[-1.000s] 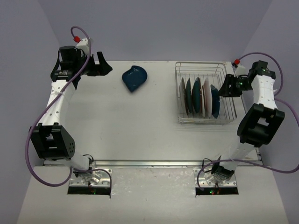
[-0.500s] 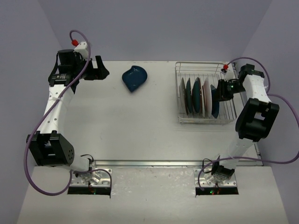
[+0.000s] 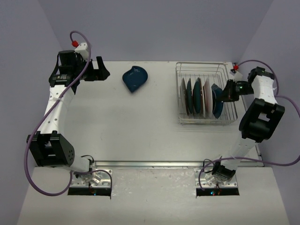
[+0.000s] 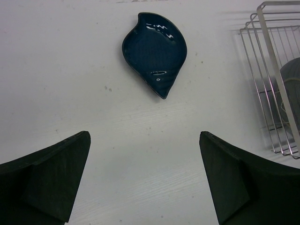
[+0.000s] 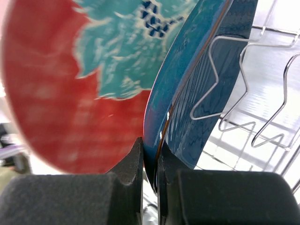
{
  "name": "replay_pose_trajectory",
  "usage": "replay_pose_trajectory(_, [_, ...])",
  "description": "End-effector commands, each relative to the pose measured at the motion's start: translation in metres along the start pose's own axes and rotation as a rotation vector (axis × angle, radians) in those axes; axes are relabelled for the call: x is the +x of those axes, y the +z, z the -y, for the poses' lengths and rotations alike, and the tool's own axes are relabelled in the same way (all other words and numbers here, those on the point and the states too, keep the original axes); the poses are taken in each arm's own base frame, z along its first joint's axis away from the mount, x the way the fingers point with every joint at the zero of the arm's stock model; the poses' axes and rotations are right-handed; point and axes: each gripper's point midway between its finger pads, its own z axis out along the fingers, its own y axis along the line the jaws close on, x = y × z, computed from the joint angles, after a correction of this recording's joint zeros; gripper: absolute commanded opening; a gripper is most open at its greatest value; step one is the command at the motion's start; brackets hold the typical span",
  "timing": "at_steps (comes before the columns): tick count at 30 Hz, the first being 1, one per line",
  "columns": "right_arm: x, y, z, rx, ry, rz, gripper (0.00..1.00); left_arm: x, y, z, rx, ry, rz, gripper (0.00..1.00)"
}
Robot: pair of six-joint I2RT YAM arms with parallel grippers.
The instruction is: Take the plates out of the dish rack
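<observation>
**Top view:** A wire dish rack stands at the right of the white bench, with six plates upright between its dividers. A seventh piece, a dark blue leaf-shaped dish, lies flat on the bench well apart to the left. The right jaws reach over the rack's right side to the outermost blue plate. The left jaws hang at the far left corner, spread wide and holding nothing.

**Left wrist:** Its two fingers stand far apart above the bench. The leaf-shaped dish lies beyond them, and one corner of the rack shows at the right edge.

**Right wrist:** The jaws are clenched on the rim of the blue plate, which stands upright against a zigzag divider wire. One red plate with a teal pattern stands just beside it.
</observation>
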Motion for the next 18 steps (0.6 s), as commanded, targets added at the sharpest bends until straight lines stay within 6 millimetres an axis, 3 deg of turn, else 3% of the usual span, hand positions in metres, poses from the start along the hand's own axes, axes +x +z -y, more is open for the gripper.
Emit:
replay_pose_trajectory(1, [-0.030,-0.043,-0.048,-0.223,0.000,0.153,0.00,-0.006,0.004,-0.006,-0.035,-0.032,0.004,1.00])
replay_pose_trajectory(8, [-0.045,-0.087,-0.081,-0.311,-0.080,0.233,0.00,-0.006,0.012,-0.006,0.002,-0.094,-0.025,1.00])
replay_pose_trajectory(18, [-0.056,-0.136,-0.118,-0.112,-0.463,0.380,0.00,-0.014,0.011,0.010,0.086,-0.124,0.000,1.00])
